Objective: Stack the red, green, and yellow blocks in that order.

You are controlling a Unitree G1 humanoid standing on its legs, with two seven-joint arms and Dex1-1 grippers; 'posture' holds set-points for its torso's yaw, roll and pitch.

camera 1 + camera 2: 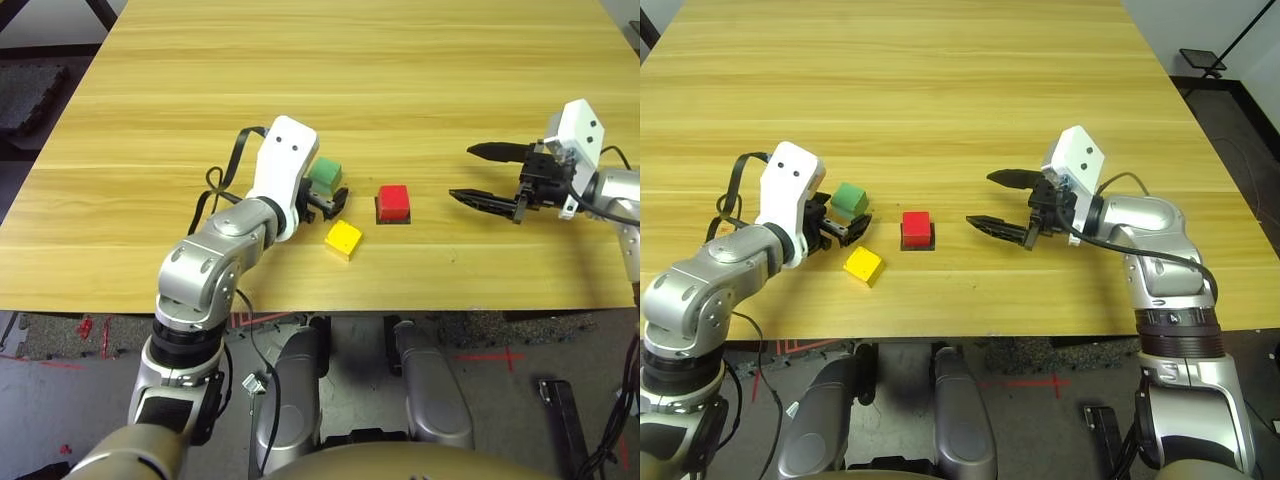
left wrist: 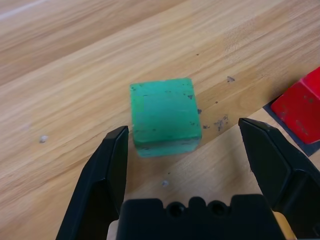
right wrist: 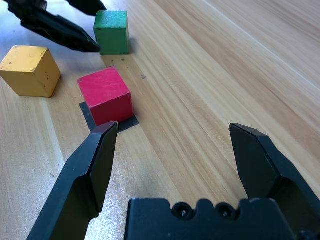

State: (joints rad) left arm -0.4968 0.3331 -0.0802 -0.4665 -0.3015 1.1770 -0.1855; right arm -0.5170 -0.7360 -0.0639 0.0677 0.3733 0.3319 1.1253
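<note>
Two end effectors [image 2: 184, 127] wide open, seemingly empty

Left arm [image 1: 195, 285], right arm [image 1: 1185, 390]: silver, rounded segments, black ring bands [image 1: 1180, 333]. White wrist housings [image 1: 1076, 160], rounded corners, dark dots (probably screws, too small to be sure). Black cable [image 1: 1150, 252] along right forearm, flat black strap [image 1: 236, 163] by left wrist (looped). Left gripper [image 2: 182, 126] and right gripper [image 3: 174, 125]: matte black, angular tapered fingers, notched crossbar [image 2: 197, 220] with two round holes.
</note>
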